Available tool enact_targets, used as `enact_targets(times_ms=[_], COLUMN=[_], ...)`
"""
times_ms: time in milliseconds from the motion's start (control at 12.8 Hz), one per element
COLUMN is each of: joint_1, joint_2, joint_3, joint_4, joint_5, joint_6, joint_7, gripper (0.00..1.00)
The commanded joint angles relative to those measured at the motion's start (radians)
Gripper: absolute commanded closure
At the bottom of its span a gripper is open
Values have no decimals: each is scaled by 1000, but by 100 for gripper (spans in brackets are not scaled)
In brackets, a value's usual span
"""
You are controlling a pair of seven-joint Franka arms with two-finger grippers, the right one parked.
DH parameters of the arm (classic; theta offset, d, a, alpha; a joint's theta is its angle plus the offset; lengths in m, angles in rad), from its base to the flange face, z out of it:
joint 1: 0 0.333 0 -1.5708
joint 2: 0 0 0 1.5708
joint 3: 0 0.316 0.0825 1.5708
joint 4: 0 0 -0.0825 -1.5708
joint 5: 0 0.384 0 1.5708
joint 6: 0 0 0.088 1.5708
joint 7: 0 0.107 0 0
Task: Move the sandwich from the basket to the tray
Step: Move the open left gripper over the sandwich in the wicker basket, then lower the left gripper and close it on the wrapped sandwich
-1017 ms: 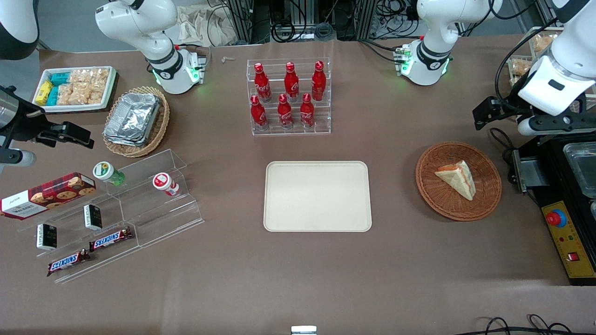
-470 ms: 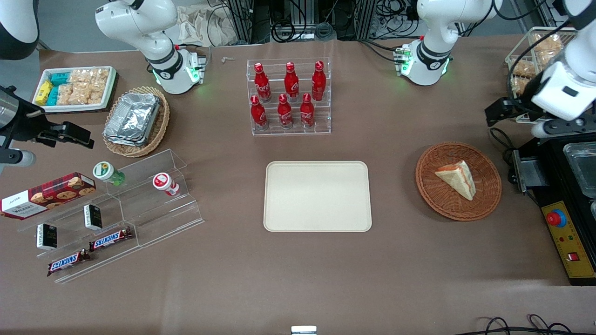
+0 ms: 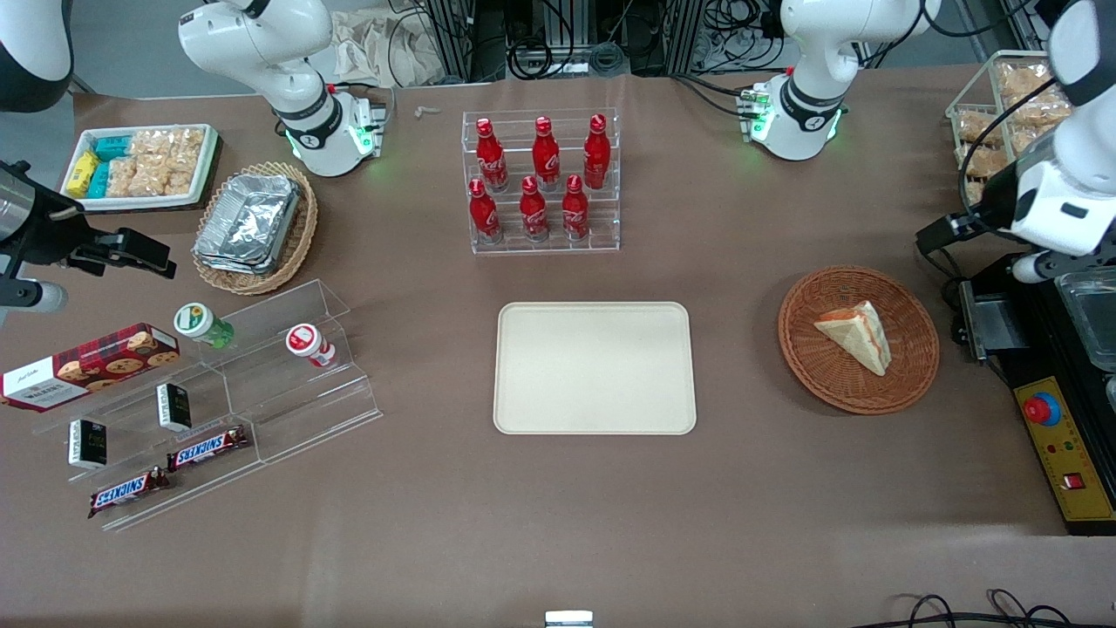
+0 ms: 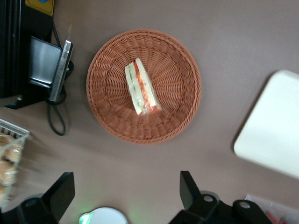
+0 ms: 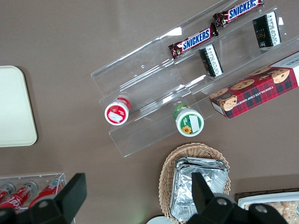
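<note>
The sandwich (image 3: 856, 336) is a pale triangular wedge with red and green filling, lying in the round reddish-brown wicker basket (image 3: 811, 375). The cream tray (image 3: 595, 367) lies bare at the table's middle, beside the basket toward the parked arm's end. My left gripper (image 3: 943, 232) hangs high above the table, farther from the front camera than the basket and toward the working arm's end. In the left wrist view the gripper (image 4: 124, 196) is open and empty, its fingers (image 4: 188, 189) wide apart, well clear of the sandwich (image 4: 141, 88), the basket (image 4: 177, 70) and the tray's corner (image 4: 275, 135).
A black machine with a red button (image 3: 1059, 366) stands beside the basket at the working arm's end, with a wire basket of pastries (image 3: 1003, 113) farther back. A rack of red bottles (image 3: 542, 183) stands farther from the front camera than the tray. An acrylic shelf of snacks (image 3: 218, 401) is at the parked arm's end.
My left arm has swung toward the working arm's end of the table, carrying the gripper with it. The sandwich, basket and tray have not moved.
</note>
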Motion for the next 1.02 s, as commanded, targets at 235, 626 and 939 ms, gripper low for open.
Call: enact_targets(times_ms=[235,626,939], joint_1=[-4,-4,-4], joint_2=[-64,9,114], joint_3=[14,46,88], joint_4=[-282,-333,-345], joint_5=[12,12,5], joint_6=[251,357,466], joint_7=[-201,-309,-352], gripper=[0,0,0])
